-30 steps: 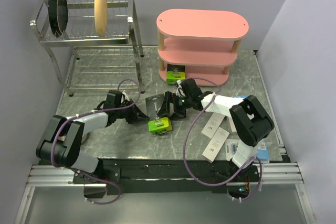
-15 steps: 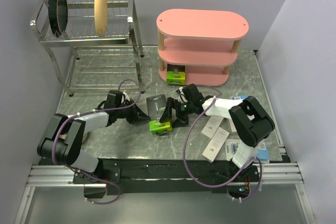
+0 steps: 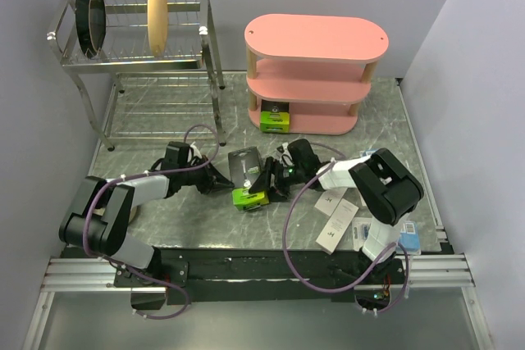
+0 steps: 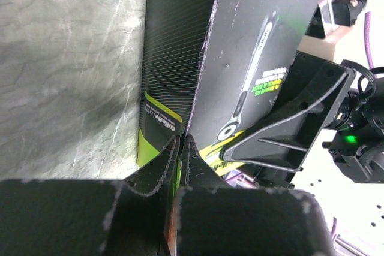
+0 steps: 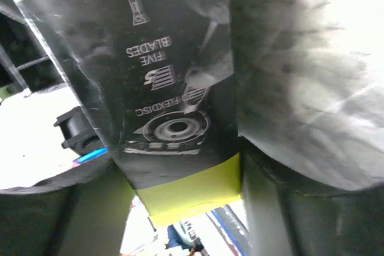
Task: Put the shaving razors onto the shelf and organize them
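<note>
A black-and-lime razor box (image 3: 245,171) stands tilted on the table in front of the pink shelf (image 3: 316,38). My right gripper (image 3: 257,181) is closing on it from the right. In the right wrist view the box (image 5: 174,76) fills the gap of that gripper (image 5: 177,148), touching both fingers. My left gripper (image 3: 221,180) is shut, and its tips (image 4: 181,141) rest against the box's left edge (image 4: 174,58). A second black-and-lime box (image 3: 275,117) lies on the shelf's bottom tier. Two white razor boxes (image 3: 331,195) (image 3: 338,225) and a blue-carded blister pack (image 3: 408,239) lie at the right.
A metal dish rack (image 3: 139,63) stands at the back left with a tan bowl (image 3: 157,14) and dark pans (image 3: 90,14) in it. The right arm's base (image 3: 346,272) rises beside the white boxes. Purple cables loop over the near table.
My right gripper slid down-left along the box and its jaws narrowed onto it. The box stayed in place. The left arm stayed still.
</note>
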Robot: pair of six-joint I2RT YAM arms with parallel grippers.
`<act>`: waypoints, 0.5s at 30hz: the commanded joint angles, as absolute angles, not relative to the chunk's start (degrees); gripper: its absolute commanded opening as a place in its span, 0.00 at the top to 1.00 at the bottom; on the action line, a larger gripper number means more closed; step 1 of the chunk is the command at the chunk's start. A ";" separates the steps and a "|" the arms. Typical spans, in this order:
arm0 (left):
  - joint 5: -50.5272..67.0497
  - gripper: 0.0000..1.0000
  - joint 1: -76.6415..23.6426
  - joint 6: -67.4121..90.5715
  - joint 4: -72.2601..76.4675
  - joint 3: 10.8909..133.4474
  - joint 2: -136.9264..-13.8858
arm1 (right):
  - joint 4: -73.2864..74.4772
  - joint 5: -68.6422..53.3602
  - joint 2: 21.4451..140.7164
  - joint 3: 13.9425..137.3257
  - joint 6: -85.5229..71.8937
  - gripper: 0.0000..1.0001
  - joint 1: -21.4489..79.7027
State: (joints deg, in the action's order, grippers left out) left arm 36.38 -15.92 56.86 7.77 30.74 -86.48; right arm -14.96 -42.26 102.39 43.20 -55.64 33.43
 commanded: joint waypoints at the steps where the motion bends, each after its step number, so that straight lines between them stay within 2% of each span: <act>1: 18.37 0.98 -15.47 51.50 -6.24 26.54 -91.59 | -23.20 -44.56 102.40 42.54 -59.06 0.45 34.19; 2: 18.02 0.86 -15.47 50.98 -6.33 27.50 -90.97 | -22.77 -44.73 101.26 42.71 -58.71 0.53 34.02; 4: 18.98 0.70 -15.47 50.45 -5.28 29.00 -87.99 | -19.87 -44.65 99.41 43.07 -56.17 0.58 33.23; 5: 19.42 0.58 -15.47 49.58 -5.19 29.70 -86.76 | -19.08 -44.74 96.97 42.72 -54.77 0.60 32.00; 9: 19.16 0.48 -15.47 44.49 -3.87 32.16 -79.39 | -14.26 -46.14 90.19 39.56 -52.39 0.61 26.99; 15: 23.10 0.45 -15.73 40.26 -1.76 31.29 -74.44 | -2.14 -51.93 82.71 38.75 -43.17 0.62 16.55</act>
